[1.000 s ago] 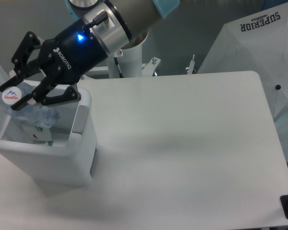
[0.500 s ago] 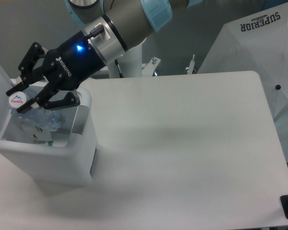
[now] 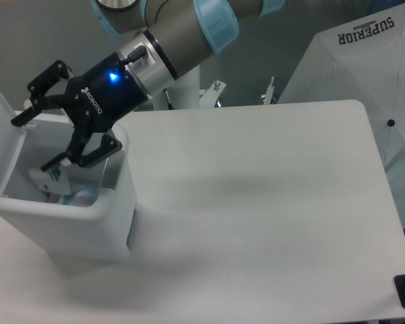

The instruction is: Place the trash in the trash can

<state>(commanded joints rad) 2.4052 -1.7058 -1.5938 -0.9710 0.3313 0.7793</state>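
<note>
the bottle (image 3: 81, 197) has dropped out of the fingers since a second ago and now lies inside the trash can (image 3: 88, 223), beside the packet (image 3: 48, 178) with green-white label. above the bin's open mouth the gripper (image 3: 42, 138) hangs spread wide, holding nothing. the white table (image 3: 256, 202) stretches to the right.
</note>
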